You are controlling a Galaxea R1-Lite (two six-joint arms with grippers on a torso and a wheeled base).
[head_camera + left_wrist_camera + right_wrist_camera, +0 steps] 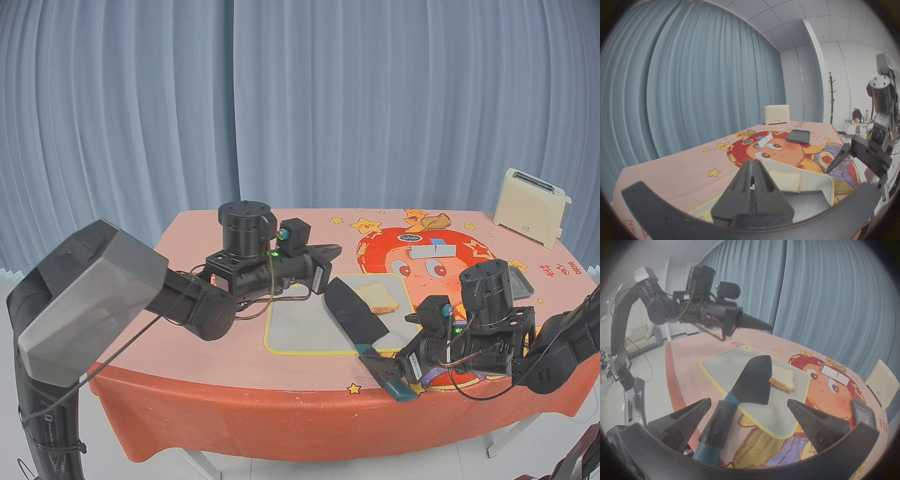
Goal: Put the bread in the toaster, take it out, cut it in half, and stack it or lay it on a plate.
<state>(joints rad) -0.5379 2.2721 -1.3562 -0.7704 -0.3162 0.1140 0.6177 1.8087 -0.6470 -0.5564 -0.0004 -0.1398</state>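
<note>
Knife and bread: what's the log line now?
bread: on cutting board | knife: blade beside it | right gripper: open, astride handle | left gripper: shut, empty

No print is resolving well enough to be read.

Red characters (560, 270) are running along the worktop cloth (206, 350) at its 3 o'clock edge, turned sideways and illegible. A small dark mark (528, 229) is sitting low on the front face of the toaster (530, 209) at 2 o'clock. A blue oval badge (410, 237) is showing on the cartoon head (387, 250) at 1 o'clock.

A white printed strip (320, 275) is sitting on the body of the left tool (334, 251), and a second strip (414, 363) on the right tool (748, 402). The characters on both are too small to tell.
</note>
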